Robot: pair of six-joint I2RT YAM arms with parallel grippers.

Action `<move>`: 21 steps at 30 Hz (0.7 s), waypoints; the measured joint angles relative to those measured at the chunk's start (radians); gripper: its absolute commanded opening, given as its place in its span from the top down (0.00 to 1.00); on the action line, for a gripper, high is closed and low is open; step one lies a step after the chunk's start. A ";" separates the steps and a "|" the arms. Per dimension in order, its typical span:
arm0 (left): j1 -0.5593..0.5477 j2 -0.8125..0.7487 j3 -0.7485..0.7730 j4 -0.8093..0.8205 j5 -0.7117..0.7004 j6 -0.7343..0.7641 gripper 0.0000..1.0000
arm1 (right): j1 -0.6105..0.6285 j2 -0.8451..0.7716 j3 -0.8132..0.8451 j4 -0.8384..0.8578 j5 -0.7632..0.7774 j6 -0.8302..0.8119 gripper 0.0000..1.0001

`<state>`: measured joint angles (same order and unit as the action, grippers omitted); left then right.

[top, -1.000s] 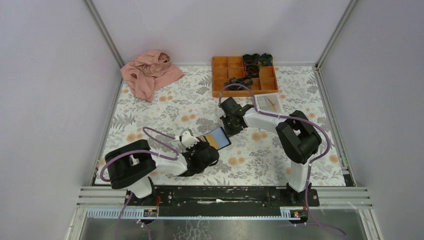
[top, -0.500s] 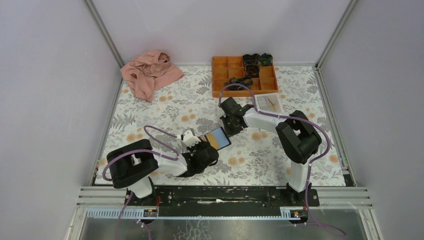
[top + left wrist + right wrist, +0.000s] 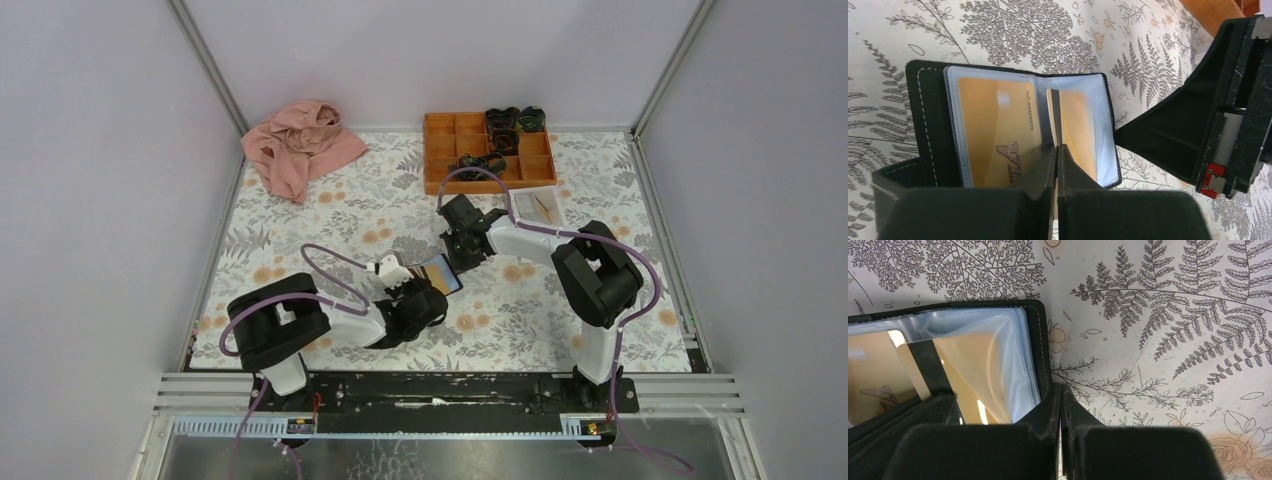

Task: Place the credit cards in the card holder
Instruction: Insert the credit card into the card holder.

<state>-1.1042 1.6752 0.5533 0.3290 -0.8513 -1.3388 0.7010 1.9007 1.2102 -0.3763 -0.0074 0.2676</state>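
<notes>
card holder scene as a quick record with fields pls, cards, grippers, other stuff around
card holder: open on the floral table cover, light-blue pockets up
first credit card: orange-yellow, fully inside one pocket
second credit card: pinched edge-on, apparently partly in the other pocket
left gripper: shut on second credit card
right gripper: shut, tips at the holder's outer edge; pinching or pressing unclear
at the back: orange compartment tray, small white tray, pink cloth
</notes>
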 measured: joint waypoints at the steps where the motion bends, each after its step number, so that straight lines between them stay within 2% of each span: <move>1: 0.000 0.006 0.011 -0.004 0.002 0.006 0.99 | 0.000 0.000 0.000 0.000 0.000 0.000 1.00; 6: 0.000 0.014 0.037 -0.036 0.006 0.011 0.95 | 0.000 0.000 -0.002 0.001 0.000 0.000 1.00; 11: 0.000 0.013 0.063 -0.098 0.006 -0.006 1.00 | 0.000 -0.003 -0.008 0.008 0.002 0.000 1.00; 21: -0.001 0.026 0.171 -0.349 0.003 -0.151 1.00 | 0.001 -0.008 -0.015 0.016 0.004 0.002 1.00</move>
<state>-1.1053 1.7008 0.7238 -0.0204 -0.8482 -1.4899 0.7017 1.8931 1.1954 -0.3607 -0.0032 0.2695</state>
